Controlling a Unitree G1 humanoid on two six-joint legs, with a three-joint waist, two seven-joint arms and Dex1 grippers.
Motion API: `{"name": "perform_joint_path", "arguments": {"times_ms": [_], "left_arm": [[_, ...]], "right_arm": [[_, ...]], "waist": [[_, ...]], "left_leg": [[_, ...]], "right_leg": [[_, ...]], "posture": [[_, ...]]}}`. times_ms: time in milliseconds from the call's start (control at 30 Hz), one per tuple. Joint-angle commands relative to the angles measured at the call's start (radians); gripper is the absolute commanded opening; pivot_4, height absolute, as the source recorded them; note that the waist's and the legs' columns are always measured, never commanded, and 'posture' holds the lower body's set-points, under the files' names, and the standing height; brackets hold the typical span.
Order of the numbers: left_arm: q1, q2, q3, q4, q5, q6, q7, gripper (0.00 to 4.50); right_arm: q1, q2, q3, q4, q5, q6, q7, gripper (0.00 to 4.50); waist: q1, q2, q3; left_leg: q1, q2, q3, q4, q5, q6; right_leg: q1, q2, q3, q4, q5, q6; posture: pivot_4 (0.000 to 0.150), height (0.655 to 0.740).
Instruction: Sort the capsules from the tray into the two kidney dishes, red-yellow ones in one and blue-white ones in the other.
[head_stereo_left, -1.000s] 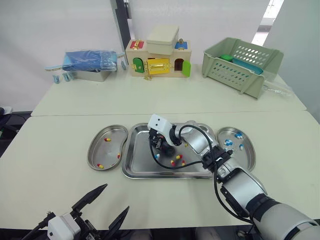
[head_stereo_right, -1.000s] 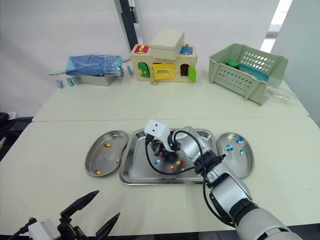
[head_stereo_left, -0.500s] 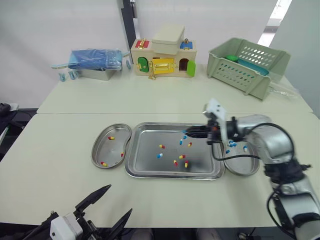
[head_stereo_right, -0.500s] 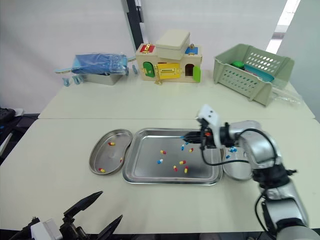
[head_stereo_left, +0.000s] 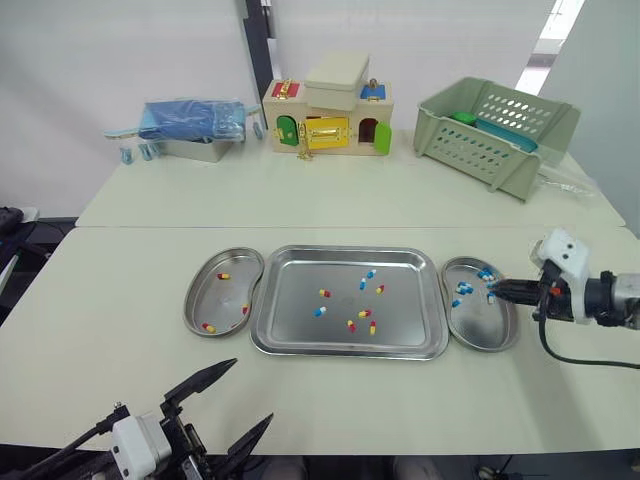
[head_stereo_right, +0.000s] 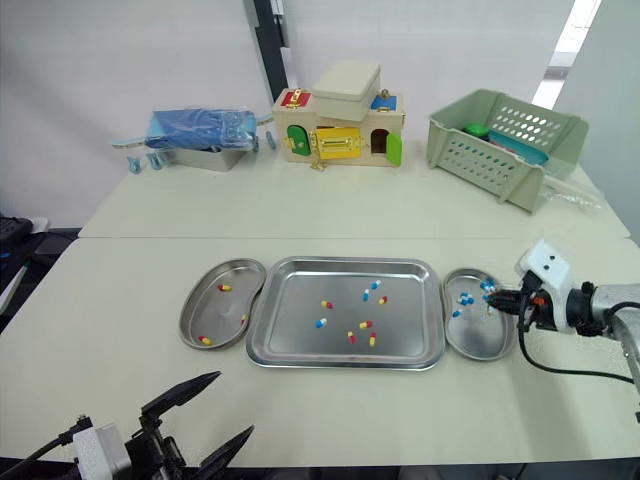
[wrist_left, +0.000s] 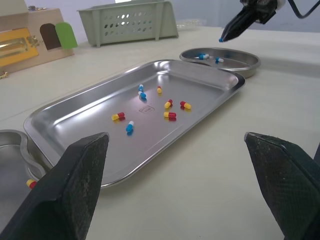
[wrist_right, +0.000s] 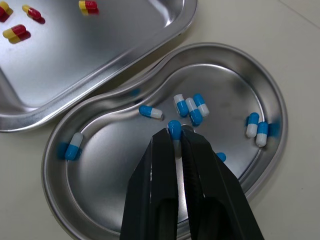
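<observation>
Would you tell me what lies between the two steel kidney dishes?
Between the left kidney dish and the right kidney dish sits the rectangular steel tray, holding red-yellow capsules and blue-white capsules; the head views show it.

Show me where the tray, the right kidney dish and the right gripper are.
tray (head_stereo_left: 290, 285), left eye view, bare floor near its left end.
right kidney dish (head_stereo_left: 480, 328), left eye view, bare floor near its front.
right gripper (wrist_right: 176, 137), right wrist view, between fingertips pinching a blue-white capsule (wrist_right: 174, 128).
</observation>
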Motion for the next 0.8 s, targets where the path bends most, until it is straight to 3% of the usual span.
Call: {"name": "perform_joint_path", "arguments": {"times_ms": [33,300,500,633,800], "left_arm": [[-0.009,0.010,0.009,0.002,-0.019,0.003,-0.006,4.50],[-0.010,0.008,0.018,0.010,-0.018,-0.003,-0.004,4.50],[-0.013,-0.001,0.047,0.015,-0.018,0.010,0.033,4.50],[0.004,-0.023,0.097,0.023,-0.021,0.033,0.090,4.50],[0.014,-0.047,0.160,0.043,-0.024,0.053,0.142,4.50]], "right_arm": [[-0.012,-0.001,-0.013,0.002,0.002,-0.037,-0.016,0.65],[-0.002,-0.002,-0.038,0.019,0.039,-0.060,-0.015,2.65],[0.063,0.018,-0.183,-0.006,0.148,-0.064,0.002,4.46],[0.209,0.052,-0.403,0.005,0.226,-0.085,0.012,4.46],[0.328,0.085,-0.489,0.061,0.208,-0.157,-0.021,4.46]], "waist": [[0.001,0.000,0.000],[0.004,0.000,0.000],[0.011,0.000,0.000],[0.021,-0.001,0.000],[0.022,-0.001,0.000]], "left_leg": [[0.000,0.000,0.000,0.000,0.000,0.000],[0.000,0.000,0.000,0.000,0.000,0.000],[0.000,0.000,0.000,0.000,0.000,0.000],[0.000,0.000,0.000,0.000,0.000,0.000],[0.001,0.000,0.000,0.000,0.000,0.000]], "right_leg": [[0.000,0.000,0.000,0.000,0.000,0.000],[0.000,0.000,0.000,0.000,0.000,0.000],[0.001,0.000,0.000,-0.001,0.000,0.000],[0.001,0.000,-0.001,-0.001,0.000,0.000],[0.003,0.000,-0.001,-0.001,0.000,0.000]], "posture": [[0.150,0.7400],[0.150,0.7400],[0.150,0.7400],[0.150,0.7400],[0.150,0.7400]]}}
